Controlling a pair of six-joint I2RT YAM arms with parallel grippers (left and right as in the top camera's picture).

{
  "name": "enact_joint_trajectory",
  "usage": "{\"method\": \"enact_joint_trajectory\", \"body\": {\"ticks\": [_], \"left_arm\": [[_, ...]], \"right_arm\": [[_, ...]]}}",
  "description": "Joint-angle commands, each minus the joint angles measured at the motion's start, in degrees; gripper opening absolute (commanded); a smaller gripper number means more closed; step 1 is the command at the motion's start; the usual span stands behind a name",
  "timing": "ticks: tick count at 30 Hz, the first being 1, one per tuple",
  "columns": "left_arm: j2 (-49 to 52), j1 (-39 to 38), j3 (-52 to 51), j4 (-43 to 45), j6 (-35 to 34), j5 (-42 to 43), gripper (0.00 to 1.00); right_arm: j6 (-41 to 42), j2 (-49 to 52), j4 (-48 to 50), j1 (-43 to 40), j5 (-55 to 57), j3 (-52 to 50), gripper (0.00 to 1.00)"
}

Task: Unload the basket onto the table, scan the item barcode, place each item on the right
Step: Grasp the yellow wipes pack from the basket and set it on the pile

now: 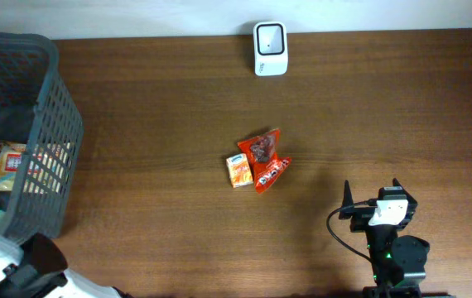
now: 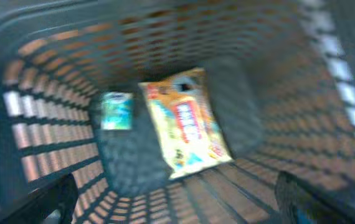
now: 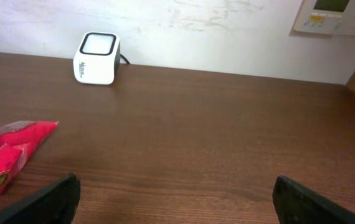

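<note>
Table (image 1: 178, 116): dark brown wood grain, set against a white wall. Scanner (image 1: 270, 48): small white box with a dark-framed window on top, at the far edge of the table; there is dark writing on its side (too small to read from the right wrist view). Red packet (image 1: 264, 157): crinkled snack bag near the middle of the table, with a picture panel and a round emblem at one end; its lettering is not legible. Orange packet (image 1: 238, 170): smaller, lying just beside the red one on its left and touching it; the print is unreadable. Basket (image 1: 50, 108): dark grey plastic lattice at the table's left end. It holds a yellow packet (image 2: 187, 121) with a red band of white lettering (blurred), and a small green packet (image 2: 116, 111) apart from it. Wall panel (image 3: 333, 15): beige, with a small display; its text is illegible. Left gripper (image 2: 176, 183): above the basket, fingers spread wide, nothing between them. Right gripper (image 1: 371, 194): over bare table at the near right, well apart from both packets, fingers fully parted and empty.
</note>
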Motion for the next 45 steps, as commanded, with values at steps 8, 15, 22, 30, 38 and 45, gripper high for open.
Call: {"method": "enact_joint_trajectory", "body": {"ticks": [8,15,22,30,38,45], "left_arm": [[0.57,6.32,-19.8,13.4,-7.04,-4.66,0.92],[3.19,6.16,-35.1,20.37,-5.16,-4.04,0.96],[5.73,1.09,-36.48,23.17,0.83,-2.23,0.96],[16.02,0.02,-36.5,27.06,8.24,2.29,0.96],[16.98,0.07,-43.32,33.55,8.24,2.64,0.97],[16.98,0.07,-53.7,40.06,8.24,3.56,0.91]], "right_arm": [[-0.39,-0.22,-0.24,0.42,0.46,-0.42,0.98],[-0.39,-0.22,-0.24,0.42,0.46,-0.42,0.98],[-0.39,-0.22,-0.24,0.42,0.46,-0.42,0.98],[-0.39,-0.22,-0.24,0.42,0.46,-0.42,0.98],[-0.39,-0.22,-0.24,0.42,0.46,-0.42,0.98],[-0.39,-0.22,-0.24,0.42,0.46,-0.42,0.98]]}}
